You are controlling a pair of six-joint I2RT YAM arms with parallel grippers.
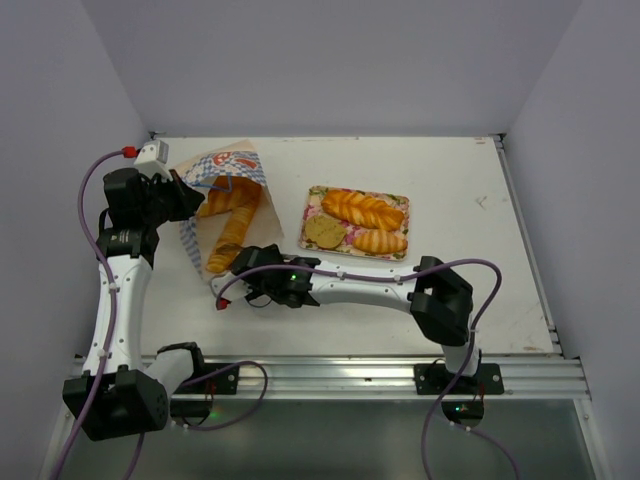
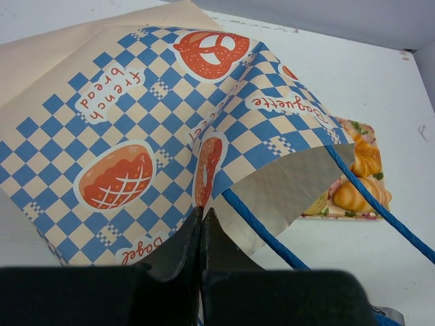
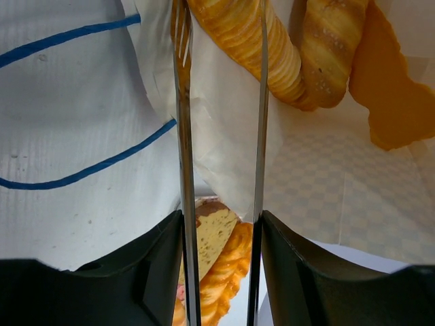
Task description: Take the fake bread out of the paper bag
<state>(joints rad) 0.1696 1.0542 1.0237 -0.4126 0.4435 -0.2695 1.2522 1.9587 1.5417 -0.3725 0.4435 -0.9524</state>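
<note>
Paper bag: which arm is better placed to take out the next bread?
Right. The right gripper is open at the mouth of the paper bag, its fingers reaching toward the loaves inside. The left gripper is shut on the bag's rim, holding it, so it is not free.

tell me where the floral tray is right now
In the top view the floral tray sits mid-table, just right of the paper bag and just beyond the right arm stretched across the table.
</note>
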